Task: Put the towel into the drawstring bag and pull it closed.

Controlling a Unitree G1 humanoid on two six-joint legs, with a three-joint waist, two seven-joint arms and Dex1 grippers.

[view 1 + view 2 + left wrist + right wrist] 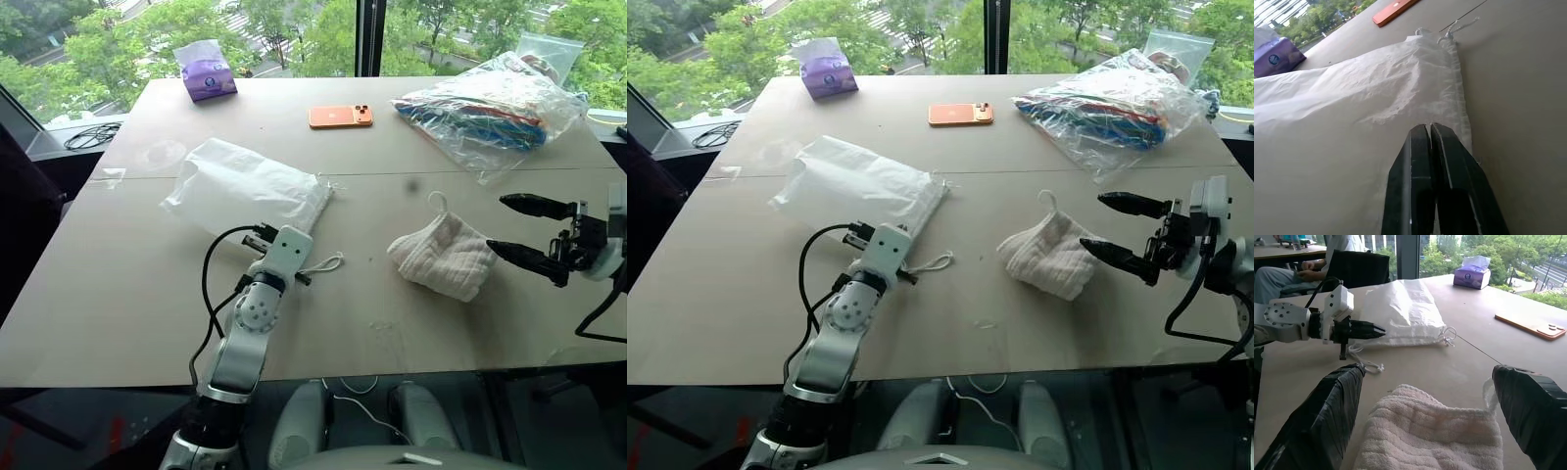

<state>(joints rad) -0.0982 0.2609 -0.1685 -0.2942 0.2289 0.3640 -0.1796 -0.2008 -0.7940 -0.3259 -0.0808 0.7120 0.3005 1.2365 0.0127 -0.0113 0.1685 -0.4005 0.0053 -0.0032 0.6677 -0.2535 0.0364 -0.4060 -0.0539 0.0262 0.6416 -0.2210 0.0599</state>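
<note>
Right pincer lines up on the towel

Right pincer [517, 231], spread wide, hovers just beside the towel [443, 255], which lies toward the table's middle; left pincer [1382, 331], pressed together at the drawstring bag [250, 186] mouth edge, sits farther off.

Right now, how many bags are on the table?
2. The milky-white drawstring bag lies flat on the robot's left side, at the left gripper. The big clear plastic bag with colourful contents sits at the far right, beyond the towel.
</note>
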